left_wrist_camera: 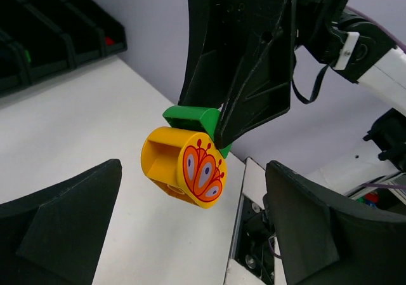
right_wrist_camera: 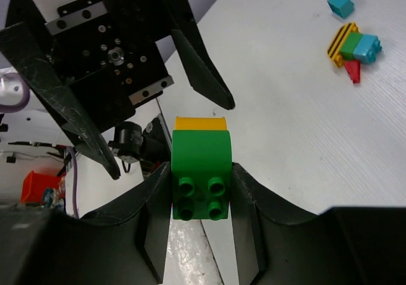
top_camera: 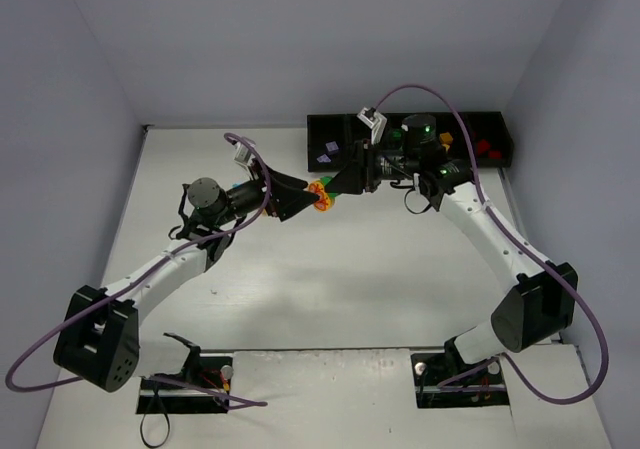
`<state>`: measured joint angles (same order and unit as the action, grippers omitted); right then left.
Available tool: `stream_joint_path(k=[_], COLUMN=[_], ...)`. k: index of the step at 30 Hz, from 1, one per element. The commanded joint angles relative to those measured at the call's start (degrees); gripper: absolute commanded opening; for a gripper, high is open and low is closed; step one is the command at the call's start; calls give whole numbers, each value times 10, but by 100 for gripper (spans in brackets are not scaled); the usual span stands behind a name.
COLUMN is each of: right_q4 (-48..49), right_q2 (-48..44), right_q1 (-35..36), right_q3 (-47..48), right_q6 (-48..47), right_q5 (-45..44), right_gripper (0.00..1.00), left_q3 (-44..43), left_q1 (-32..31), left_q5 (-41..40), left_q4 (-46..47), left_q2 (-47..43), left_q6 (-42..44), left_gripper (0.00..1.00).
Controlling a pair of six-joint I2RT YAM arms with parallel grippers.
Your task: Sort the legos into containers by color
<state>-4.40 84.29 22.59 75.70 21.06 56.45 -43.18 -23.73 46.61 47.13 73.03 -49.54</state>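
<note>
Midair, R gripper (right_wrist_camera: 202, 185) pinches green lego (right_wrist_camera: 202, 161); L gripper (left_wrist_camera: 193, 167) faces it, agape.

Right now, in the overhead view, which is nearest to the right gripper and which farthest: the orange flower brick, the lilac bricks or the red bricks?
1. Orange flower brick, stuck to the green brick held in the right gripper.
2. Lilac bricks, tray's left-end bin.
3. Red bricks, right-end bin.
</note>
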Motion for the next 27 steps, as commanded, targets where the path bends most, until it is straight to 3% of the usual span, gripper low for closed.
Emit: stream_joint_path(k=[1,4,10,16,21,27], right_q4=[39,58,68,74,79,84], right_q2=[-16,-9,-9,-8,-7,-5], right_q1=[-1,-4,-4,-4,-7,-9], right_q3=[40,46,52,52,52,53], right_q6=[-9,-3,-4,-5,-6,-5], right_q5=[64,89,111,113,111,109], right_gripper=[0,0,0,0,0,0], left_q3=[-42,-52,-61,-69,-70,-78], left_q1=[0,0,-1,-4,-5,-6], left_q5=[39,55,72,93,103,117], left_q4=[122,129,163,164,169,170], left_q2=[2,8,20,35,46,62], left_q6=[-31,-33,-53,-69,-85,-102], left_gripper=[88,84,62,58,46,43])
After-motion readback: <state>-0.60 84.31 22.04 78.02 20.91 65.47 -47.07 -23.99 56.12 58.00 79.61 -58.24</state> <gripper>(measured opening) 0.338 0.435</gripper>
